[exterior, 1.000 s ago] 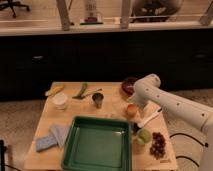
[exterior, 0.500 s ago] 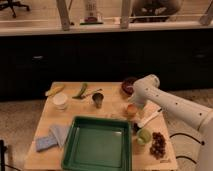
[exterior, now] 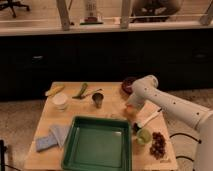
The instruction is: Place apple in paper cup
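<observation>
**One apple, one paper cup, well apart on the bench**

The single white arm (exterior: 165,102) reaches in from the right, bending down over the right half of the wooden bench (exterior: 114,102). Its pincer (exterior: 129,106) is low over the bench, right at the one apple (exterior: 131,114), a small orange-red ball just beyond the far right corner of the tray. Whether the pincer, about a third open and closing, has hold of the apple cannot be told from this view.

The one paper cup (exterior: 60,101) stands upright on the left side of the bench, well apart from the apple.

Counted otherwise:
- One green tray (exterior: 97,142) at the front middle.
- One dark metal cup (exterior: 98,100) between the paper cup and the apple.
- One dark red bowl (exterior: 128,86) at the far edge, behind the pincer.
- One yellow banana (exterior: 55,90) at the far left.
- One long green vegetable (exterior: 82,90) beside the banana.
- One blue cloth (exterior: 51,137) left of the tray.
- One green round thing (exterior: 144,136) right of the tray.
- One bunch of dark grapes (exterior: 159,142) beside the green round thing.
- One white utensil (exterior: 150,119) lying slantwise.
</observation>
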Robot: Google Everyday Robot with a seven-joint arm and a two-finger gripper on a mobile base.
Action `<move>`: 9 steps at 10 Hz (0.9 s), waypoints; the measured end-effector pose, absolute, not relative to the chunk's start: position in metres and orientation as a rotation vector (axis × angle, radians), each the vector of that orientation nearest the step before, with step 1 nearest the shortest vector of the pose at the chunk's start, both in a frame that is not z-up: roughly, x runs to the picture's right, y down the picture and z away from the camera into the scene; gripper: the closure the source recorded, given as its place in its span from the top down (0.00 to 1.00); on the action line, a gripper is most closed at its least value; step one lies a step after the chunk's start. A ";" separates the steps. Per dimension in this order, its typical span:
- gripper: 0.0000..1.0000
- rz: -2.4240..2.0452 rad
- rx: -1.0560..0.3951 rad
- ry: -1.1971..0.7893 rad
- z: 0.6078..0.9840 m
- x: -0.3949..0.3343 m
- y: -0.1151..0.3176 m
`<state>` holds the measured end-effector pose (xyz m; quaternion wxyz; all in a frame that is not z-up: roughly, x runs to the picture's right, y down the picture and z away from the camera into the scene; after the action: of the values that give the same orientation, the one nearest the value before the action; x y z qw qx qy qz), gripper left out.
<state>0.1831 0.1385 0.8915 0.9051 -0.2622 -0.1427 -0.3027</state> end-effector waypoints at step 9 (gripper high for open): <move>0.00 -0.707 -0.491 -0.338 0.868 0.159 0.111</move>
<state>0.1593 0.1114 0.8678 0.8950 -0.2370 -0.1630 -0.3410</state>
